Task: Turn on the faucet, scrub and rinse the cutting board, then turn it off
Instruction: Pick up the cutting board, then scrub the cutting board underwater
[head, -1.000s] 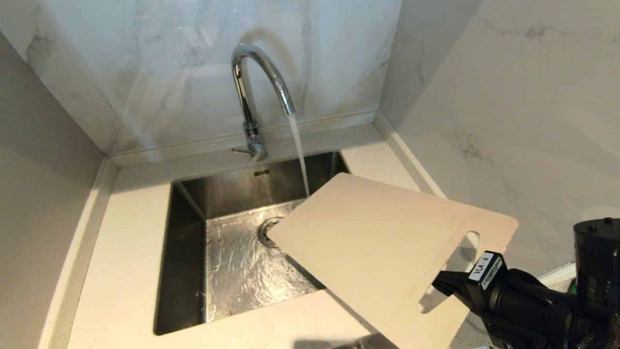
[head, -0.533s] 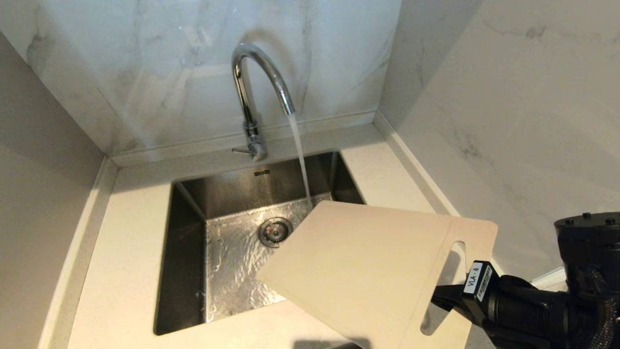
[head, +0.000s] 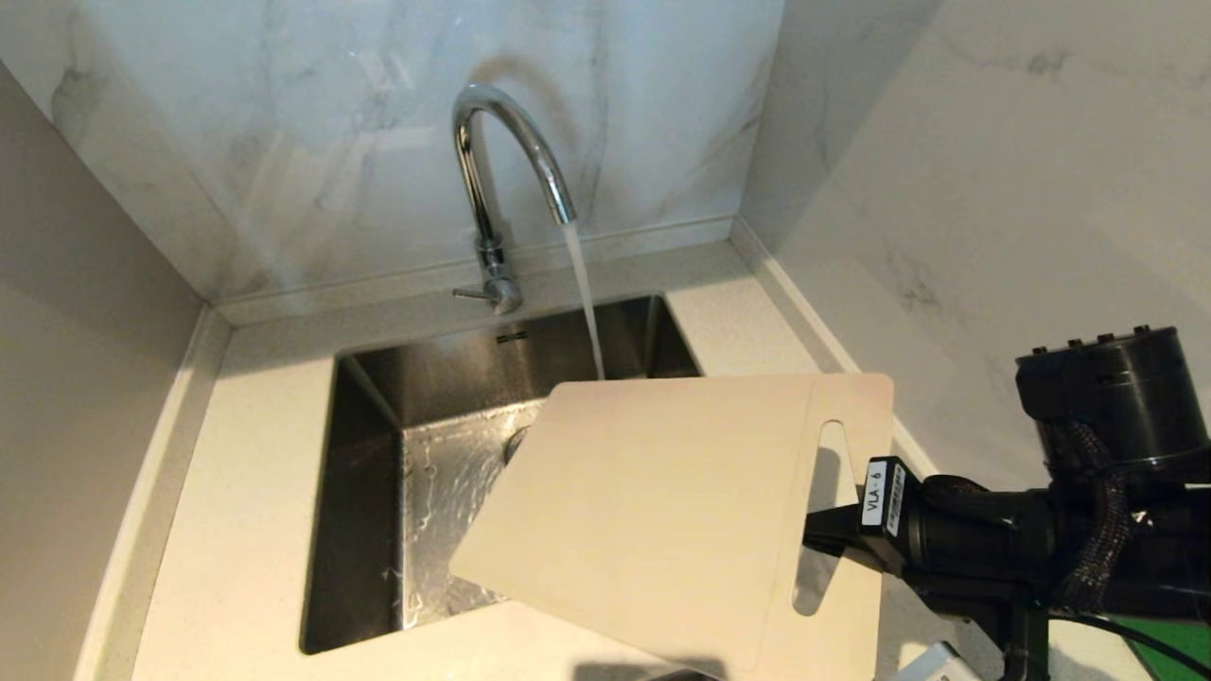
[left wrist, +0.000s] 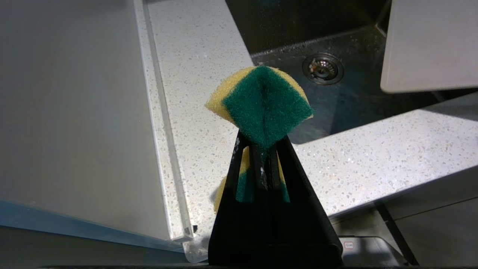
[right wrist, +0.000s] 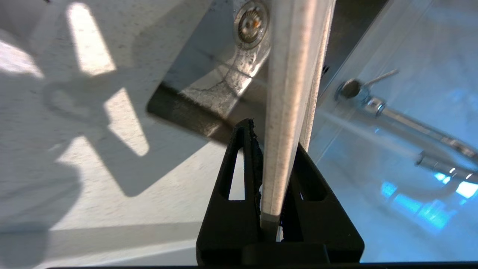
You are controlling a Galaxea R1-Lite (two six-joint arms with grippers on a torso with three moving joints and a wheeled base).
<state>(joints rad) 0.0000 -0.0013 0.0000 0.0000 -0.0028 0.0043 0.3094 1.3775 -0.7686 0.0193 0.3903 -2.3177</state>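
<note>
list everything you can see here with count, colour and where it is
faucet: 1, shiny chrome, behind the sink at the back wall, water running from its spout
cutting board: 1, pale beige, held tilted over the sink's right front part
sink: 1, steel, set into the countertop, wet floor with a round drain
countertop: 1, pale speckled, around the sink
sponge: 1, yellow with a green scrub face, pinched in the left gripper
right gripper: 1, black, clamped on the cutting board's handle end
left gripper: 1, black, low at the counter's front left, outside the head view
</note>
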